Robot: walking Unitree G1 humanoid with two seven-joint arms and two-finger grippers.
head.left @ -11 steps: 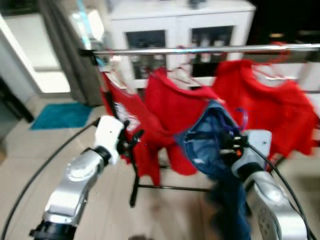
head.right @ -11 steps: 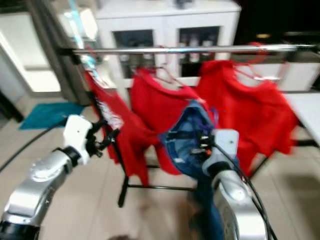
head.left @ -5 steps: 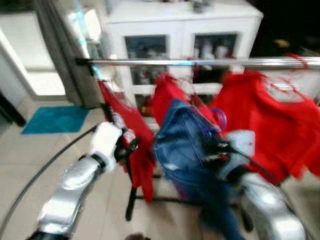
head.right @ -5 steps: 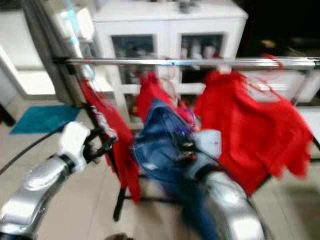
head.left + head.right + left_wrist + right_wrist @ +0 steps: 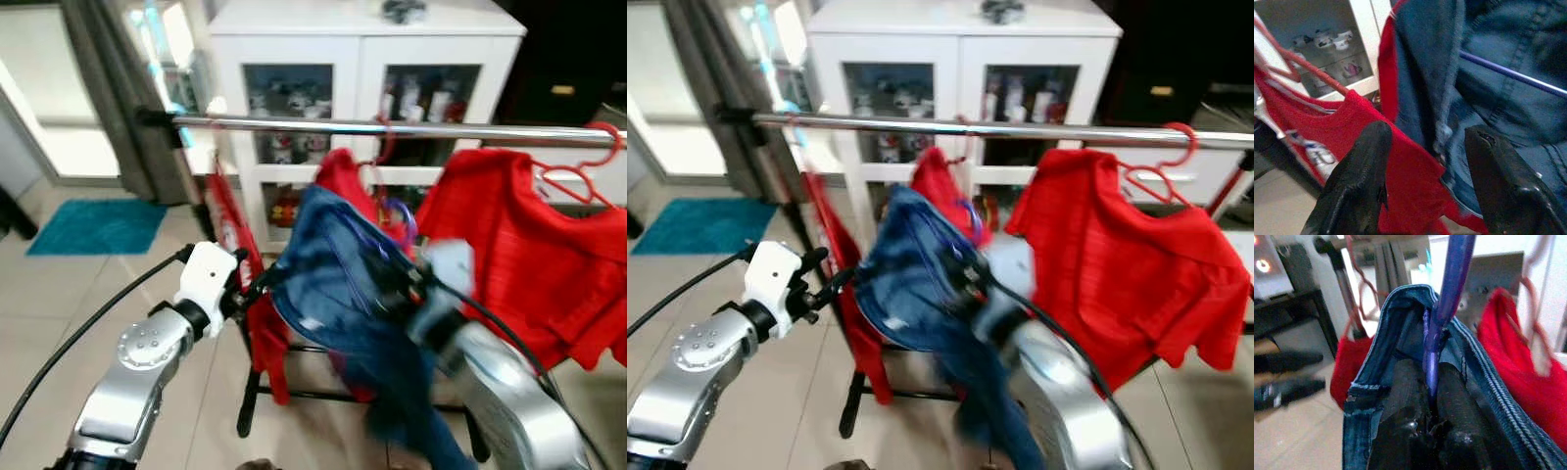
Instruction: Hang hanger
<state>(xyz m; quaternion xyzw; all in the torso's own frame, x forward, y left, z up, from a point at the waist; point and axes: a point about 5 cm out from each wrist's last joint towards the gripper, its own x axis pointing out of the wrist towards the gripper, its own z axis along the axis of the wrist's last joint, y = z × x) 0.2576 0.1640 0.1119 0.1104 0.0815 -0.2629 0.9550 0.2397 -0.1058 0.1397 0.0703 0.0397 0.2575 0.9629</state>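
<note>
A blue denim garment hangs on a purple hanger, whose hook sits a little below the metal rail. My right gripper is shut on the hanger's stem, with denim folded around its fingers. My left gripper is open at the garment's left edge, with the denim hem and a red shirt in front of its fingers. Red shirts on red hangers hang from the rail at the left, middle and right.
A white glass-door cabinet stands behind the rack. The rack's black base rests on the tiled floor. A teal mat and a grey curtain are to the left. A black cable trails from my left arm.
My right gripper has carried the denim on its hanger leftward and up toward the rail. The left gripper stays by the left red shirt. The camera has shifted too.
</note>
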